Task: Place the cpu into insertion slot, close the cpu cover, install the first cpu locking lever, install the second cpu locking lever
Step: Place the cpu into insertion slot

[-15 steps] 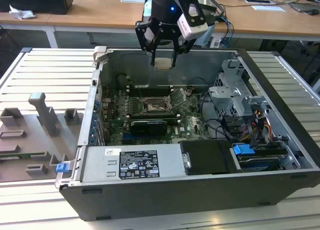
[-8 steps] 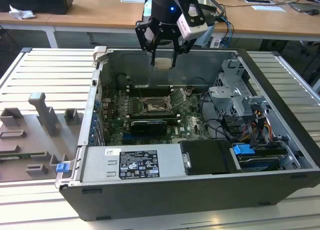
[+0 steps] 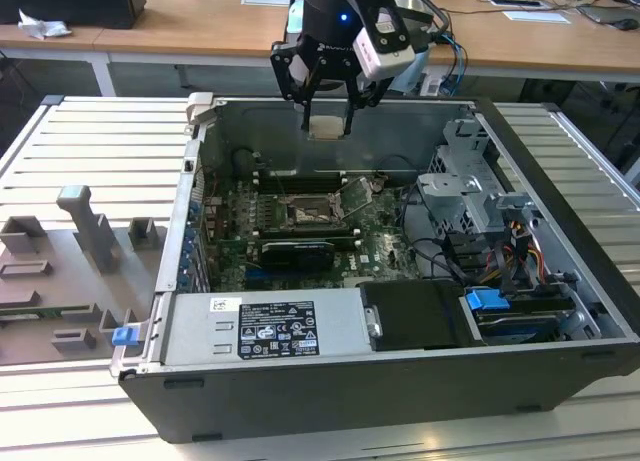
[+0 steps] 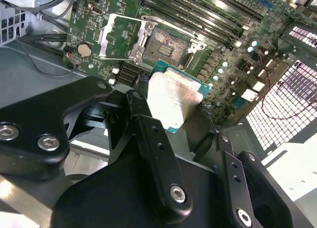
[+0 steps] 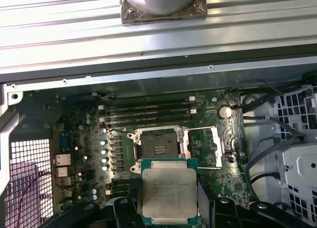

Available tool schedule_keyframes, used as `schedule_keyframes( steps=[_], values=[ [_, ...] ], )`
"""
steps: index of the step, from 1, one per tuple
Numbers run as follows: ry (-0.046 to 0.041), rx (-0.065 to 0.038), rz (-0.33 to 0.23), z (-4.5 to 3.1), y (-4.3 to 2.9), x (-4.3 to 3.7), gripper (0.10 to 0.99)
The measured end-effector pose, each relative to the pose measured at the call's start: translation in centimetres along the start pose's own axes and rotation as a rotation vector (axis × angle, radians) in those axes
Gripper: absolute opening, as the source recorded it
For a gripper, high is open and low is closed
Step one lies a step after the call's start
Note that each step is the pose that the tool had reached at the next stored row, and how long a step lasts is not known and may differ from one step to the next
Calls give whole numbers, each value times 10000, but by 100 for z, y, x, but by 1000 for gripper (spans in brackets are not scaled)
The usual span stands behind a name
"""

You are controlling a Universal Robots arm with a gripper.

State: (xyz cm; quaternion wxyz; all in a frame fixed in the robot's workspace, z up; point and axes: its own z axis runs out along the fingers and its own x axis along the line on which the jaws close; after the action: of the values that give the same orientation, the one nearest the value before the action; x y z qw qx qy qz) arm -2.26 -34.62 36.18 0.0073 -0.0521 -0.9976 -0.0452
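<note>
Well above the square dark metal-rimmed insertion slot (image 5: 159, 148), black fingers (image 4: 148, 134) clamp the flat silvery-beige cpu (image 5: 168, 193) edgewise (probably light, stiff, fragile).

The cpu (image 3: 327, 128), a flat square chip with a pale silvery lid over a green edge, hangs level in the air, pinched at two opposite sides by the gripper (image 3: 328, 119), well apart from the insertion slot (image 5: 158, 148). That slot, a dark square socket with a metal rim, lies bare on the green motherboard (image 5: 84, 139). The cpu cover (image 5: 205, 148), a silvery windowed frame, stands swung open just beside the slot.
</note>
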Motion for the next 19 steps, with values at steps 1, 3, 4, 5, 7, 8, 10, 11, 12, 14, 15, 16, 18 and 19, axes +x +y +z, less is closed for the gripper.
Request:
schedule_keyframes(
  steps=[1,3,4,5,7,8,10,11,12,14,15,16,18,19],
  values=[
    [0,-1,11,0,0,0,537],
    [-4,-1,43,0,0,0,537],
    [-5,-1,57,0,0,0,537],
    [-7,-1,79,0,0,0,537],
    [-9,-2,105,0,0,0,537],
    [-11,-2,124,0,0,0,537],
    [-15,-3,164,0,0,0,537],
    [-16,-3,177,0,0,0,537],
    [-17,-4,191,0,0,0,537],
    [-20,-4,223,0,0,0,537],
    [-22,-5,246,0,0,0,537],
    [-23,-5,262,0,0,0,537],
    [-26,-5,291,0,0,0,537],
    [-27,-6,303,0,0,0,537]
  ],
)
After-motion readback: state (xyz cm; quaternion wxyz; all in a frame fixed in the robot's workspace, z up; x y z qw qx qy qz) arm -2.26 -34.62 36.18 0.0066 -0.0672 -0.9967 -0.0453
